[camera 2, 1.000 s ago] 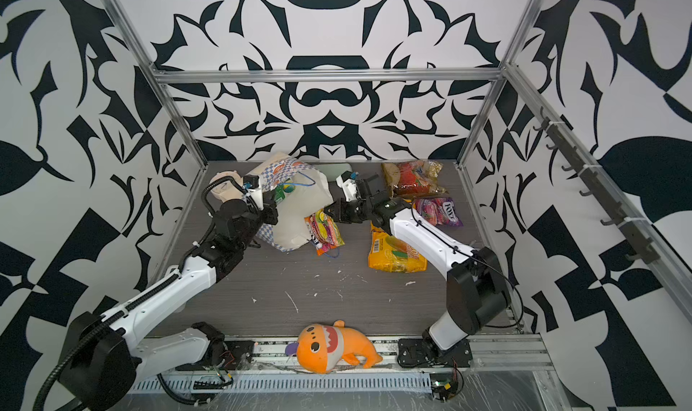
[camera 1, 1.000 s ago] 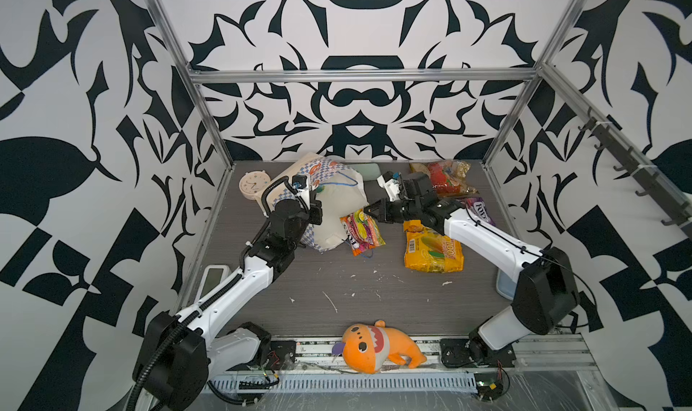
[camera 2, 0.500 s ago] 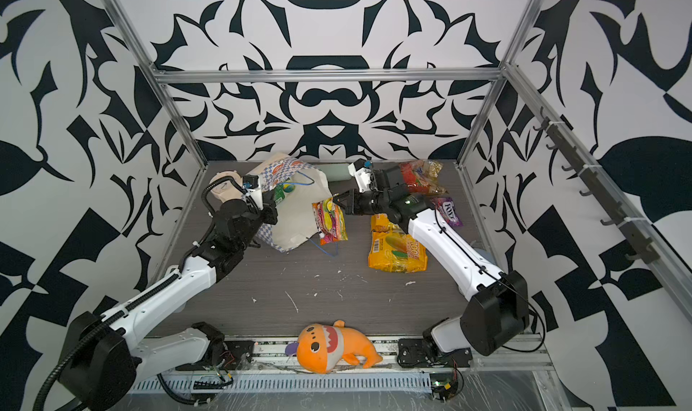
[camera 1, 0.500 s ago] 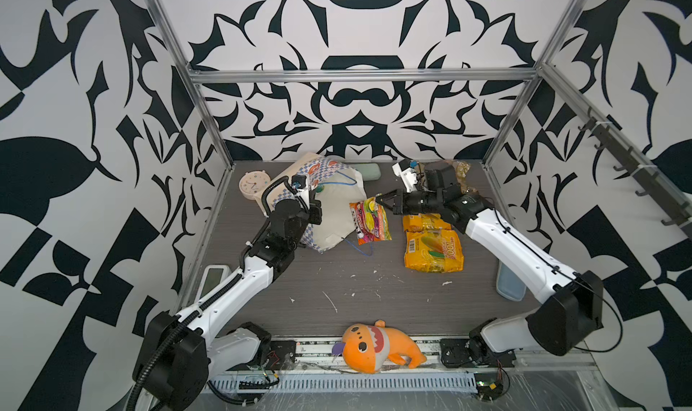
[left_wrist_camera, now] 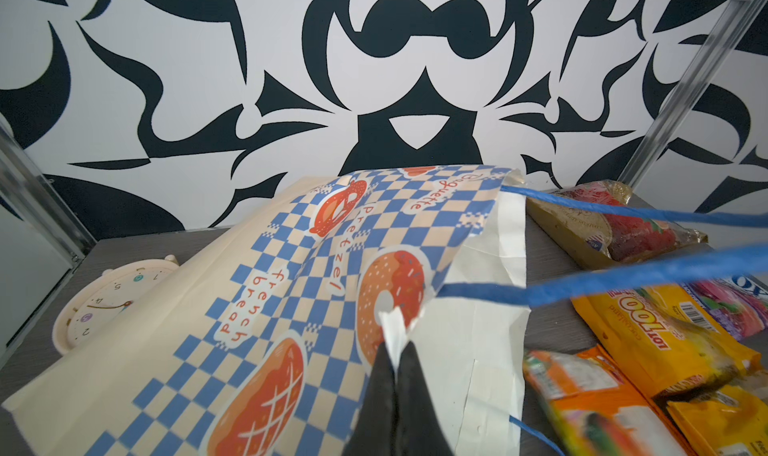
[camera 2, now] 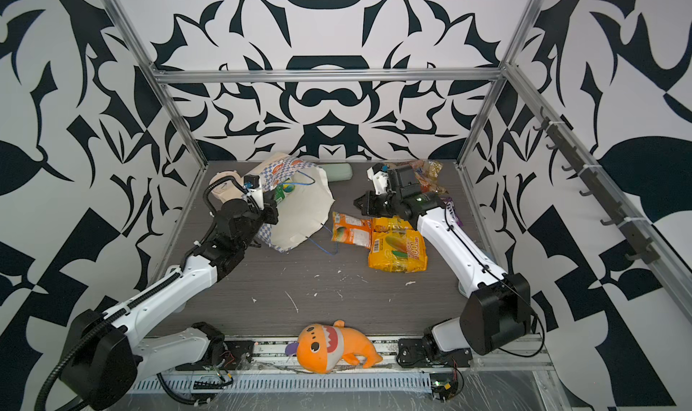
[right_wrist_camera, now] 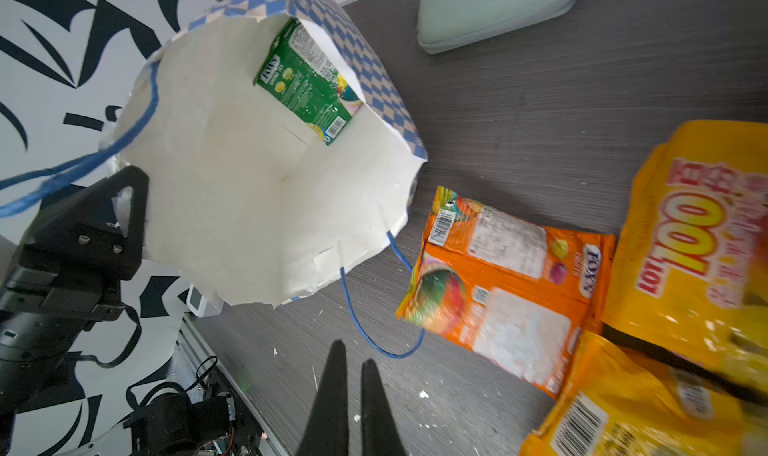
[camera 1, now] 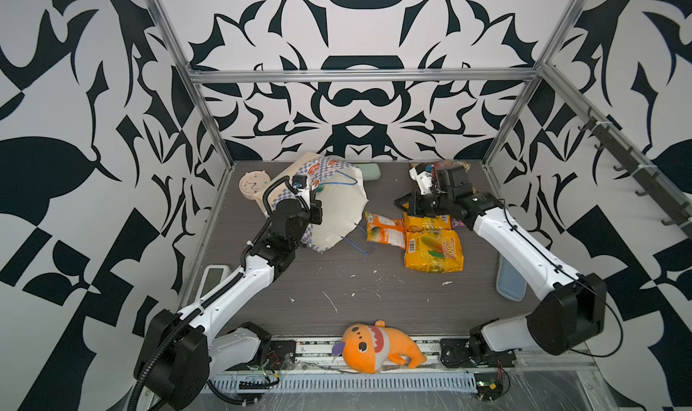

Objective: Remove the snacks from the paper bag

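On the gray table (camera 1: 337, 285), my left hand (left_wrist_camera: 399, 346) pinches the rim of the tipped paper bag (camera 1: 340, 207); my right hand (right_wrist_camera: 353, 356) hovers closed, empty. One green snack (right_wrist_camera: 307, 84) lies inside; other snacks (camera 1: 430, 248) lie beside the bag.

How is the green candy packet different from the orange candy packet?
Place: the green candy packet is inside the paper bag, while the orange candy packet is outside, on the table near the bag's mouth.
Pose: the green candy packet rests against the bag's white inner wall, while the orange candy packet lies flat.
Colour: the green candy packet has a green wrapper, the orange candy packet an orange one.
Both are shiny Fox's packets with barcodes.
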{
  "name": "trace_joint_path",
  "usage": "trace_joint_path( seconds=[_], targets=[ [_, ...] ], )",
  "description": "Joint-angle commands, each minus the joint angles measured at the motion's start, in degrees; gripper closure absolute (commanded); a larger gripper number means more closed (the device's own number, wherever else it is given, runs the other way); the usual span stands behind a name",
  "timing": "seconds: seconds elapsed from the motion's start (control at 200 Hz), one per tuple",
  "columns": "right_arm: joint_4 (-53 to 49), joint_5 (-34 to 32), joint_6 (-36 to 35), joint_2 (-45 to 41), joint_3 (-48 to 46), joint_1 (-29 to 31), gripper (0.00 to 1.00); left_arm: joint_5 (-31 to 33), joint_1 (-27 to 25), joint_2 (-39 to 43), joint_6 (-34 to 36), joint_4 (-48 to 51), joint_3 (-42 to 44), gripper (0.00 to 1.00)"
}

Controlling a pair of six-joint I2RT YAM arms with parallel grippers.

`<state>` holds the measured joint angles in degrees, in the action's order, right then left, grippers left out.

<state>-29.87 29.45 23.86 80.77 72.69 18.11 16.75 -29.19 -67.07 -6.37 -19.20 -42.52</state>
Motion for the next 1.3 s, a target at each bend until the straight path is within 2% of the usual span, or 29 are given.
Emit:
trace_joint_path(
  seconds=[0.0, 0.075, 0.165, 0.225, 0.28, 0.37, 0.45, 0.5, 0.545, 0.645, 0.805, 0.935, 1.115, 1.295],
  targets=[
    [-5.13, -1.92, -3.2, 0.01, 3.01, -0.45, 1.0, 0.25, 0.27, -1.03, 0.08, -1.23, -0.76, 1.0],
    [-6.03, -3.45, -2.23, 1.66, 2.41, -0.4, 1.0, 0.15, 0.21, -1.45, 0.27, -1.11, -1.19, 1.0],
    [-3.0, -4.28, -8.19, 1.69, 0.1, 2.59, 0.75, 0.41, 0.27, -1.21, 0.38, -0.77, -1.35, 1.0],
    [-0.37, -9.04, -11.93, 1.58, -2.18, 5.52, 0.66, 1.25, 0.27, -0.9, 0.54, -0.67, -1.12, 1.0],
    [1.16, -11.82, -11.63, 3.03, -3.67, 6.75, 0.59, 1.61, 0.27, -0.41, 0.66, -0.83, -0.77, 1.0],
    [0.55, -13.86, -7.33, 7.51, -2.17, 6.78, 0.6, 3.65, 0.36, 0.08, 1.11, 0.04, -0.84, 1.0],
    [3.24, -11.88, -6.08, 9.81, -2.4, 7.19, 0.61, 6.07, 0.36, 0.67, 0.73, 0.74, -0.85, 1.0],
    [2.85, -12.14, -5.87, 11.26, -1.46, 7.74, 0.71, 7.3, 0.45, 1.1, 0.68, 1.19, -0.82, 1.0],
    [1.96, -12.19, -7.19, 12.74, -0.32, 8.97, 0.73, 8.95, 0.51, 1.64, 0.36, 1.99, -0.94, 1.0],
    [-3.99, -16.57, -10.77, 15.95, 2.19, 13.62, 0.73, 10.01, 0.95, 3.04, 0.08, 2.43, -0.65, 1.0],
    [-3.18, -27.16, -7.82, 16.38, -3.03, 19.84, 0.66, 11.37, 0.98, 5.21, 0.57, 1.94, 0.53, 1.0],
    [-0.11, -27.94, -4.82, 15.95, -5.24, 22.23, 0.63, 13.77, 1.02, 6.97, 0.77, 1.8, 1.06, 1.0],
    [3.13, -28.93, -2.12, 20.41, -5.41, 22.34, 0.63, 14.51, 1.06, 7.72, 1.0, 2.35, 1.02, 1.0],
    [4.2, -32.18, 0.25, 23.89, -4.21, 21.31, 0.63, 12.1, 1.03, 9.52, 1.37, 2.28, 2.59, 1.0]
  ],
)
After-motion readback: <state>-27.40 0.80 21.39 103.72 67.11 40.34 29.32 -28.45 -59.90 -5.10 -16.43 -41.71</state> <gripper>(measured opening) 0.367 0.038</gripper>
